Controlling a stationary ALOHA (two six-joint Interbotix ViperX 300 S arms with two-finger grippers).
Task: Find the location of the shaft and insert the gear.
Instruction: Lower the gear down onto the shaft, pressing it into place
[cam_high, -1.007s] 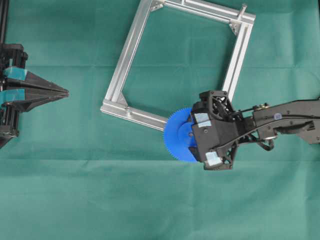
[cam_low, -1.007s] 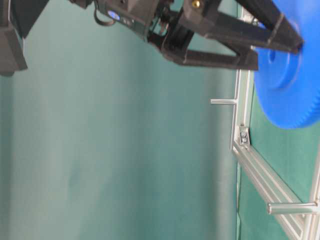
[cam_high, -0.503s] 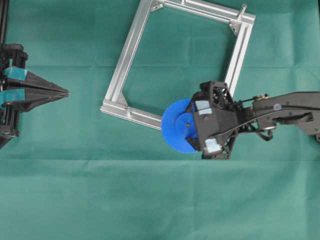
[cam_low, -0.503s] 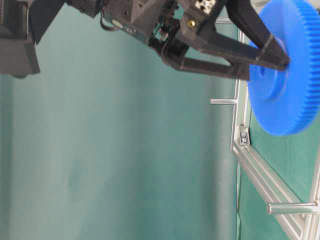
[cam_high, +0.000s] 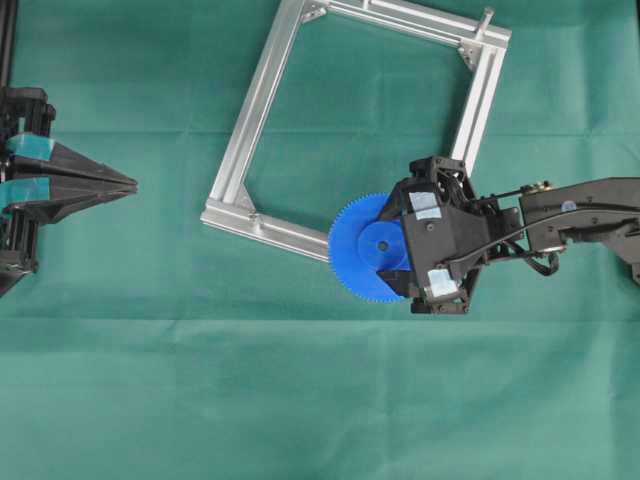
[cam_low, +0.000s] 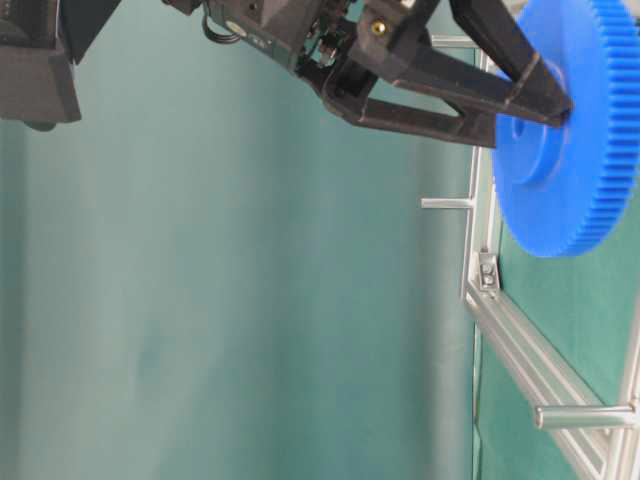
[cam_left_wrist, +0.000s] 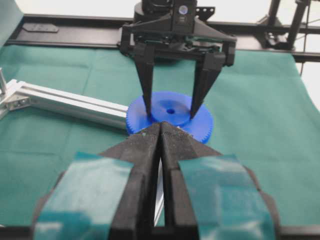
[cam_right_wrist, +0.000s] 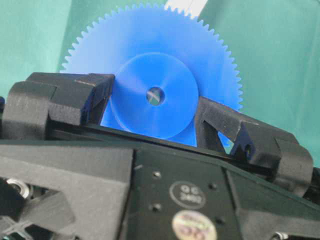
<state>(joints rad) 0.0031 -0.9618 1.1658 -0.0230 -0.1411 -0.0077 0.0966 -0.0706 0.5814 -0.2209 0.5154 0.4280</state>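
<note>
From above, one bright blue round plastic gear (cam_high: 366, 258), finely toothed, is held above the near corner of the square silver aluminium frame (cam_high: 258, 92) on green cloth (cam_high: 200, 400). The black right gripper (cam_high: 400, 258) grasps its raised hub.

At table level, three thin metal pins (cam_low: 446, 203) stick out from the frame.

The left wrist view shows the left gripper (cam_left_wrist: 160, 131) clenched, empty.
</note>
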